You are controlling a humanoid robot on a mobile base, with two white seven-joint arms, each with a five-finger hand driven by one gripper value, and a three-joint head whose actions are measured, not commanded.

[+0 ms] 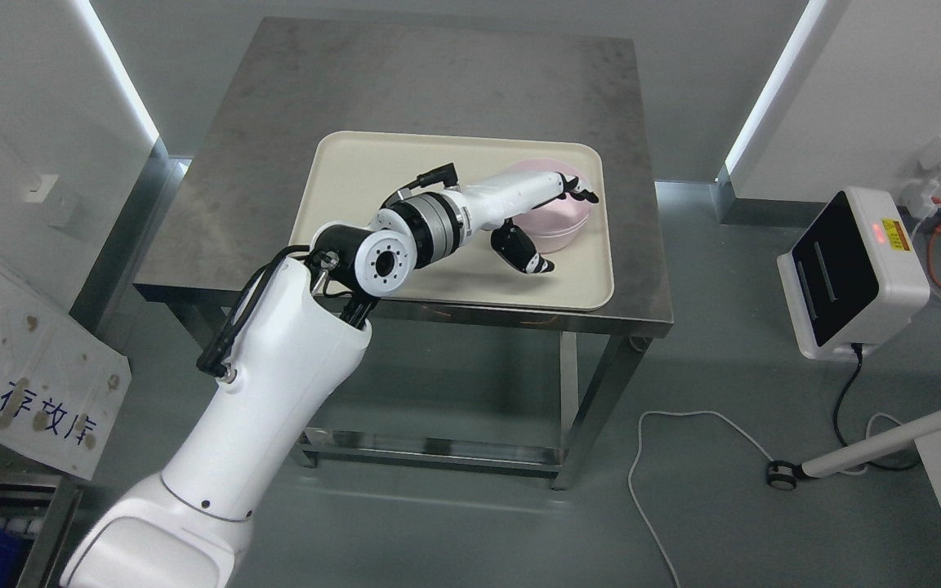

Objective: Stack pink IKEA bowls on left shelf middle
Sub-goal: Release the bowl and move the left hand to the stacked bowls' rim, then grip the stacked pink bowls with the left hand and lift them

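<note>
One arm — the left — reaches out, its robot hand (548, 219) open at the pink bowl (556, 224).

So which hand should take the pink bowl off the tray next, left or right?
Left. The left hand is already stretched over the tray at the pink bowl, fingers at its far rim and thumb below its near side. Whether it grips yet is unclear. The right arm is out of view.

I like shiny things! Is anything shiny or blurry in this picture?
Head view: the steel table shows dull, smudgy reflections; bright light strips glow on the walls; the left hand at the pink bowl casts a soft shadow on the tray; the picture looks mostly sharp.
</note>
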